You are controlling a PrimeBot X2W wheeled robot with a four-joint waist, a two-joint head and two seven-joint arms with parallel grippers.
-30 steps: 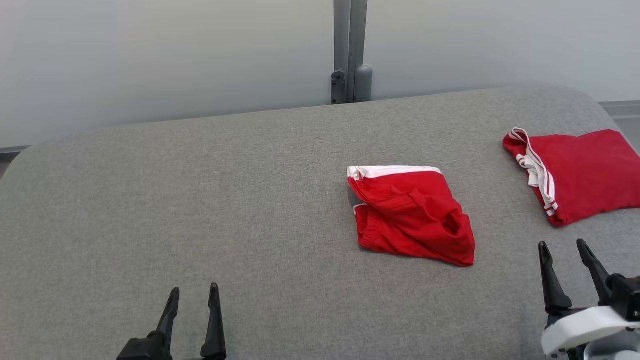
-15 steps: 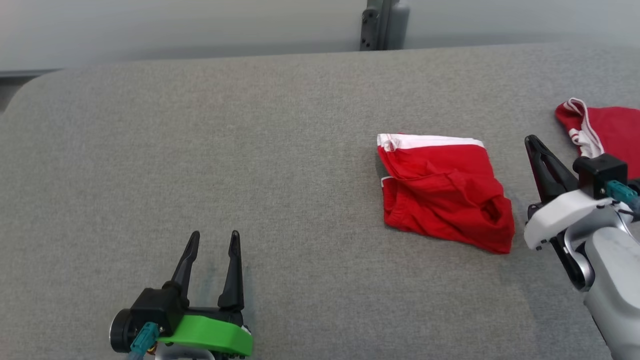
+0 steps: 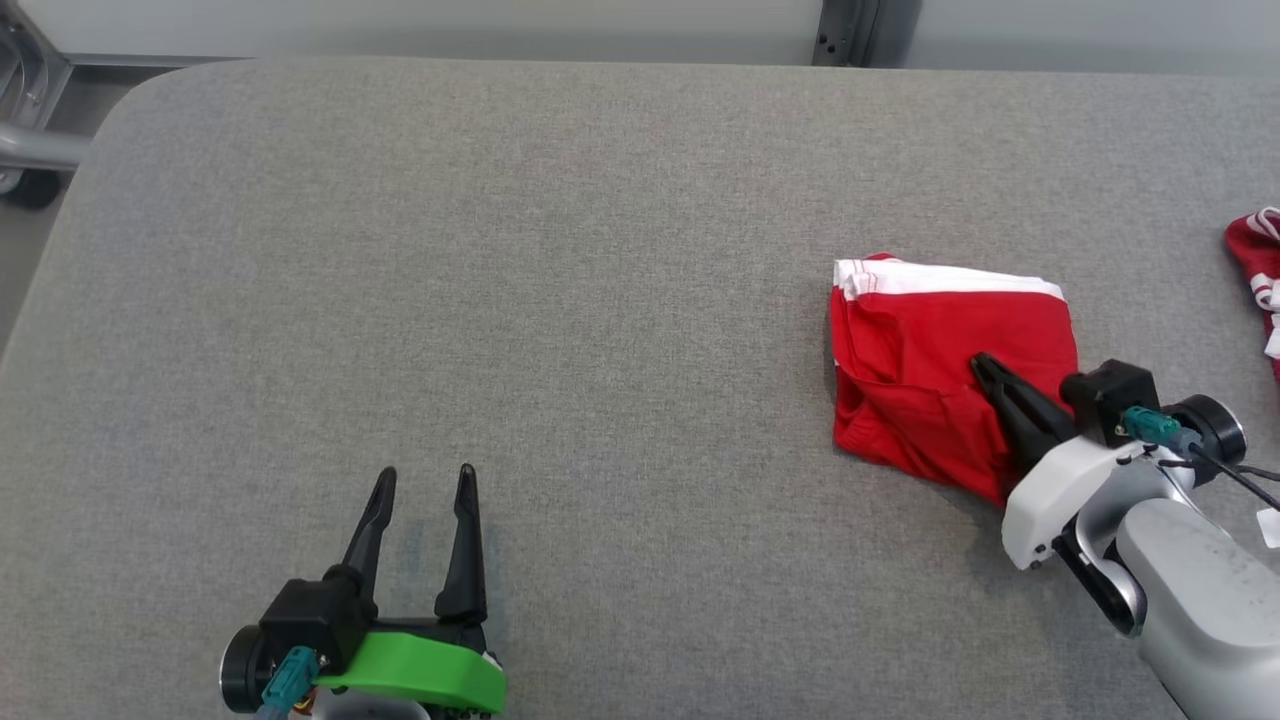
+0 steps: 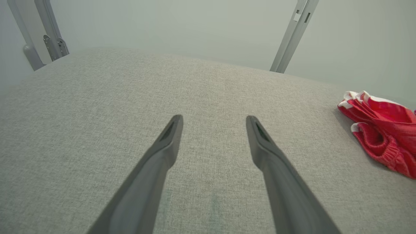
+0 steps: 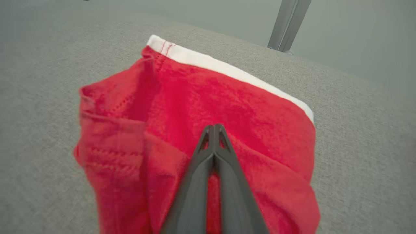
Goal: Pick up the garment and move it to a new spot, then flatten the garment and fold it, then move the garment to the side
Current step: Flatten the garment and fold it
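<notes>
Since a second ago our right hand has come up from the lower right corner of the head view and now lies over the garment, and its fingers, spread back then, are pressed together. Our head has also tipped down and turned, so the shift of the whole picture is the camera's doing, not the cloth's. Our left hand has its fingers spread and holds nothing. It hangs low over bare desk, well apart from the cloth.

The garment is a red piece with a white band along its far edge. It lies in a loose, rumpled bundle right of the middle of the desk. A second red garment peeks in at the right edge.

From the right wrist, the closed tips sit above the middle of the red cloth. We see no fabric between them, and we cannot tell whether they have nipped a top layer.

As for the step, the bundle fits two stages. It may be a crumpled garment about to be lifted to a new spot, or a roughly folded one about to go to the side. We judge that either stage needs a sure hold on the cloth by the right hand. Several layers lie loose here, so a pinch on the top layer alone would probably let the bundle fall open when lifted.
</notes>
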